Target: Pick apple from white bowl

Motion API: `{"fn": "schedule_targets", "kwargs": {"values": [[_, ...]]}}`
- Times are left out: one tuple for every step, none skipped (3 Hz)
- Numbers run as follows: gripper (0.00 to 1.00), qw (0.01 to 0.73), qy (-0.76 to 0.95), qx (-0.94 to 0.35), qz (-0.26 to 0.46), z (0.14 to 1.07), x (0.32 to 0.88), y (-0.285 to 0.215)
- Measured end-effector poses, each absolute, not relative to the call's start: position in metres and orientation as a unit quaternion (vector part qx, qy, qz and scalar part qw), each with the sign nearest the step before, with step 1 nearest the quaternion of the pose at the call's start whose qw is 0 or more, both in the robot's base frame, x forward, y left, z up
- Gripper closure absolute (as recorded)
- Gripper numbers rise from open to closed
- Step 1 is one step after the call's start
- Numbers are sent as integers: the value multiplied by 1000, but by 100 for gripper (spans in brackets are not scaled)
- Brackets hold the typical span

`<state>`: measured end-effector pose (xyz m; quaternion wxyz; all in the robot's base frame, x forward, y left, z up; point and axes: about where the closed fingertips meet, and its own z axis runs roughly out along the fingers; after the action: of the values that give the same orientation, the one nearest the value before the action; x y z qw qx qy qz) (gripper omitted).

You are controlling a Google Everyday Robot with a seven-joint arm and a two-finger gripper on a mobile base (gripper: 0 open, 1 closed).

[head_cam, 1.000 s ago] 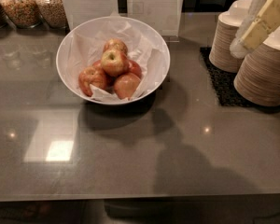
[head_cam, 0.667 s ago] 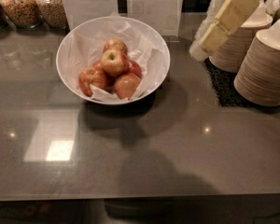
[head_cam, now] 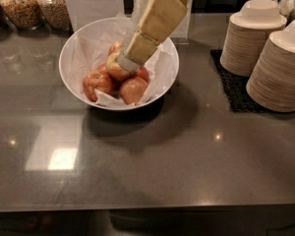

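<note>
The white bowl (head_cam: 71, 50) stands on the dark counter at the upper left, lined with crumpled white paper and holding several apples. The apple (head_cam: 116, 73), pale yellow with a red blush, lies on top of the pile near the middle. My gripper (head_cam: 126, 62) comes down from the upper right on its beige arm, and its grey tip is well above that apple. Redder apples lie around it at the left (head_cam: 97, 82), the front (head_cam: 133, 90), the right (head_cam: 143, 74) and the back (head_cam: 115, 47).
Two tall stacks of beige disposable bowls (head_cam: 251, 36) (head_cam: 282, 73) stand at the right on a black mat (head_cam: 231, 87). Glass jars of grain (head_cam: 19, 6) (head_cam: 54, 4) and a white card holder (head_cam: 93, 4) stand behind the bowl. The counter's front edge runs along the bottom.
My arm has swung left from above the bowl stacks and is now over the white bowl, above the top apple. The apples and bowl have not moved.
</note>
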<state>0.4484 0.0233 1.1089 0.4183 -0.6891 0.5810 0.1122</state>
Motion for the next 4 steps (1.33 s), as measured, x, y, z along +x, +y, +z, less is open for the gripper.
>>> {"fn": "schedule_targets", "kwargs": {"values": [[0, 409, 590, -687, 111, 1075, 504, 60], [0, 395, 595, -689, 120, 1067, 525, 57], [0, 395, 596, -689, 120, 1067, 525, 57], [0, 388, 613, -679, 113, 1052, 531, 53]]}}
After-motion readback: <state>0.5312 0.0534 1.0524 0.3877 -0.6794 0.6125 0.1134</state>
